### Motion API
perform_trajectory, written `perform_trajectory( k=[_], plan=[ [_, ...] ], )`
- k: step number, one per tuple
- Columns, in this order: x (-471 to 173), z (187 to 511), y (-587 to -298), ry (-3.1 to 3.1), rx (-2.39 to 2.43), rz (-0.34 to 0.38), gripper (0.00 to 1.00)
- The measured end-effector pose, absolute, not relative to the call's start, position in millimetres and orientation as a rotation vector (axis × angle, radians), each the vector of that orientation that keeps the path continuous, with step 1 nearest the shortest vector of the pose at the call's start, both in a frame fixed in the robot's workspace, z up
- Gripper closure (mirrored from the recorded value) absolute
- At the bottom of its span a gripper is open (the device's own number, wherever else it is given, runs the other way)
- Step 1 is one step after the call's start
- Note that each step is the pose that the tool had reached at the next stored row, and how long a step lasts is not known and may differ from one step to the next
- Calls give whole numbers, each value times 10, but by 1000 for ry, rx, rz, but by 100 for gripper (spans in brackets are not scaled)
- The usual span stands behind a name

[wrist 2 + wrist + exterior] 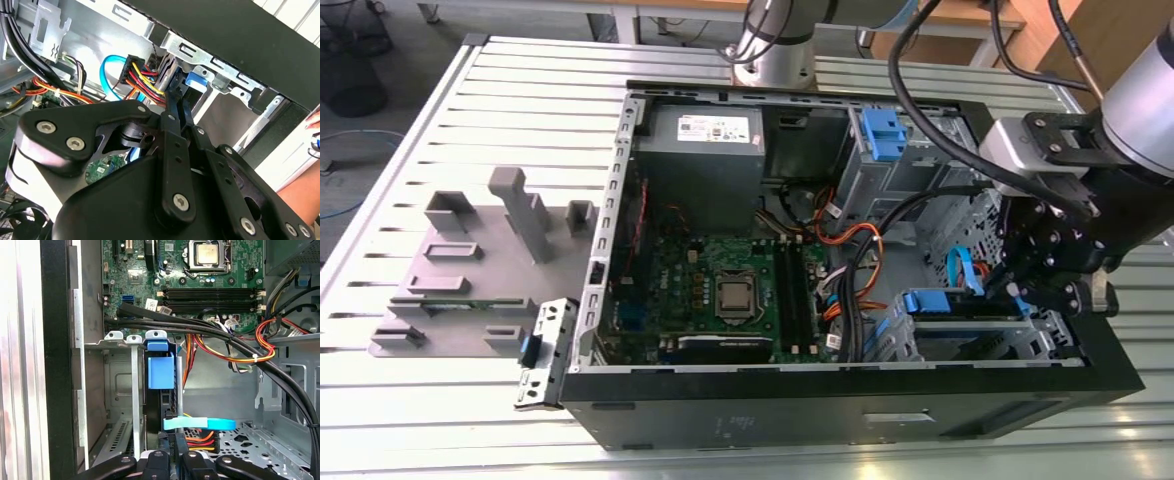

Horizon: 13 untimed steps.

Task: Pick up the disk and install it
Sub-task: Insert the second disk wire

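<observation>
Gripper sits low inside the open computer case, at the drive cage on the exterior view's right. From the second wrist view I read its fingers as shut together at the end of the disk, whose blue carrier rail shows in the first wrist view. I log the disk standing upright in the cage slot, between metal walls, with a light-blue cable crossing just beside it. Motherboard lies beyond; a grey fixture rests on the slatted tabletop.
</observation>
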<state>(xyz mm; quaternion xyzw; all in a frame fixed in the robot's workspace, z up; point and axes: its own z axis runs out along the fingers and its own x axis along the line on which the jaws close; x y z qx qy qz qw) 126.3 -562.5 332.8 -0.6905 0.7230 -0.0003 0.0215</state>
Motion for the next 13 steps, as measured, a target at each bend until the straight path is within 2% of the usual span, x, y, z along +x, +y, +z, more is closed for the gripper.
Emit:
perform_trajectory(
  k=[13],
  plan=[
    [1264,3285,-5625,2241,-2140,-1,84]
  ],
)
